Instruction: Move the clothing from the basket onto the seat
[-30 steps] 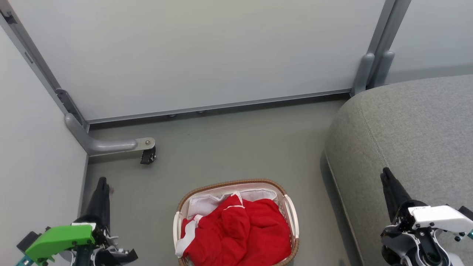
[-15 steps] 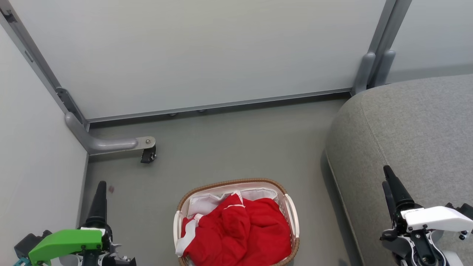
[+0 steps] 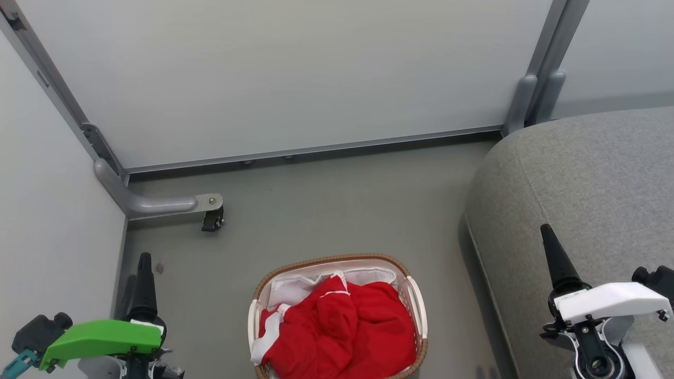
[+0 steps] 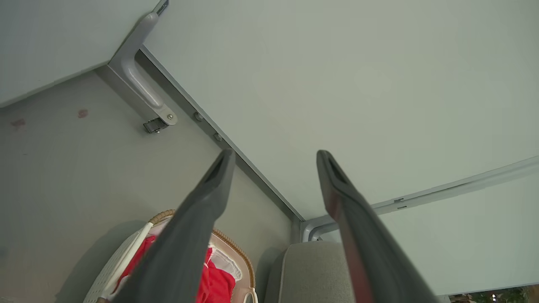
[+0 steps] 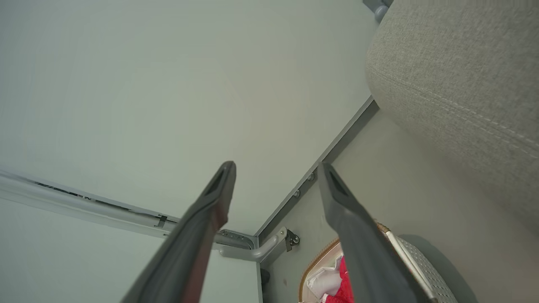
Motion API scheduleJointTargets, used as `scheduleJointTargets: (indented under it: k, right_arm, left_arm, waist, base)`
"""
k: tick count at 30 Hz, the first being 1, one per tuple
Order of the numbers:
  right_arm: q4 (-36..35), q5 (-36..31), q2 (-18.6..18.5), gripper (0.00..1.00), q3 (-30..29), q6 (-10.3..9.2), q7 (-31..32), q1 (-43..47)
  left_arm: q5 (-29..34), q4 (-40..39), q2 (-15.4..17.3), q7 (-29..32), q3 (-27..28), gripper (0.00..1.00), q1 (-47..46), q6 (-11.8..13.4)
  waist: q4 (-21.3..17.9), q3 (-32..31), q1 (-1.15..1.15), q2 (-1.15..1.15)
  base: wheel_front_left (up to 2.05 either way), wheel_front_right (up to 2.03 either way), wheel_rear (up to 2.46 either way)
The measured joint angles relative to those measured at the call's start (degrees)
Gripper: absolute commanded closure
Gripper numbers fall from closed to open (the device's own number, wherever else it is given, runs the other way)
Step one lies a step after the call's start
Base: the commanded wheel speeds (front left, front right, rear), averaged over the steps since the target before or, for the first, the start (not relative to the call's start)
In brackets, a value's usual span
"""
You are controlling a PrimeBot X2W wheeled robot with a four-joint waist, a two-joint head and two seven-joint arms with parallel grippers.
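1. Pale grey partition panels [image 3: 284,79] are closing off a corner of grey floor [image 3: 337,210], with a castered metal foot [image 3: 174,204] jutting out at the left.
2. The basket [image 3: 326,261] is sitting on the floor at the lower middle of the head view. The clothing [image 3: 342,331] is lying heaped inside it, covering most of the white liner [image 3: 289,289].
3. The seat [image 3: 595,179] is standing to the robot's right of the basket, near it but apart. No red fabric is lying on the part in view.
4. The left gripper [image 4: 274,153] is hovering above the floor to the left of the basket, its fingers spread wide and gripping nothing.
5. The right gripper [image 5: 276,165] is hanging over the seat's near edge, its fingers likewise parted and carrying nothing.
6. By my reading, the task is only just beginning. Both garments are resting in the basket, so every grasp, lift, carry and release onto the seat is waiting to be done.
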Motion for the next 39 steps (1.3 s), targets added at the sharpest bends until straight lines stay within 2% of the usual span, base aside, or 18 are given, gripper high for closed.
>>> scheduleJointTargets:
  k: [17,39]
  right_arm:
    - [-0.9,-15.3,-1.3,0.0,3.2,0.0,-3.5,-0.6]
    - [-1.0,-30.6,-1.8,0.0,5.0,0.0,-7.1,-0.6]
  left_arm:
    - [16.8,-0.1,0.9,-3.5,-2.7,0.0,0.1,0.6]
    - [31.7,0.3,2.1,-7.1,-4.9,0.0,1.2,2.5]
  waist:
    - [0.1,0.1,0.0,0.0]
    - [-0.2,-0.5,0.0,0.0]
  base:
    - [0.0,0.0,0.0]
    - [0.0,0.0,0.0]
